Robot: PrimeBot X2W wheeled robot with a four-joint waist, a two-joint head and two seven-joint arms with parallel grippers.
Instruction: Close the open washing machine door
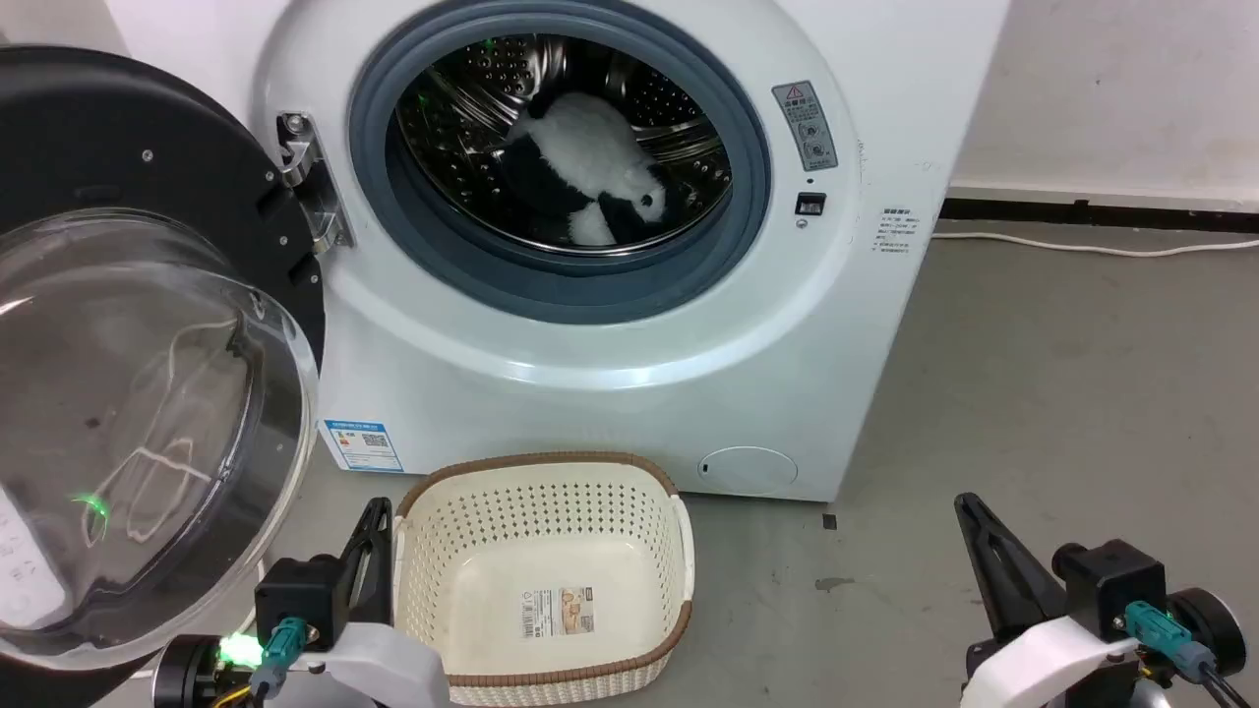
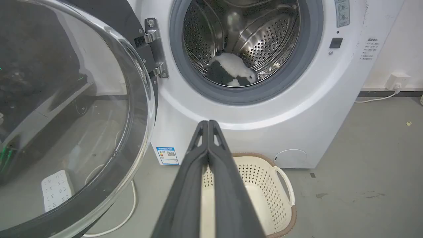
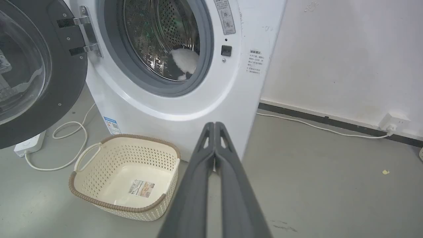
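The washing machine door (image 1: pixel 128 393) stands swung wide on its hinge (image 1: pixel 310 187) at the left edge of the washing machine (image 1: pixel 610 393). Left tool (image 2: pixel 208 124) and right tool (image 3: pixel 214 125) are pinched tight and empty, apparently set for pushing, not grasping.

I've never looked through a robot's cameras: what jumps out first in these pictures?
The washing machine door, black-rimmed with a bulging glass window, hangs wide open at the head view's left. In the steel drum of the washing machine lies a black-and-white plush toy, and a cream basket stands empty on the floor in front.
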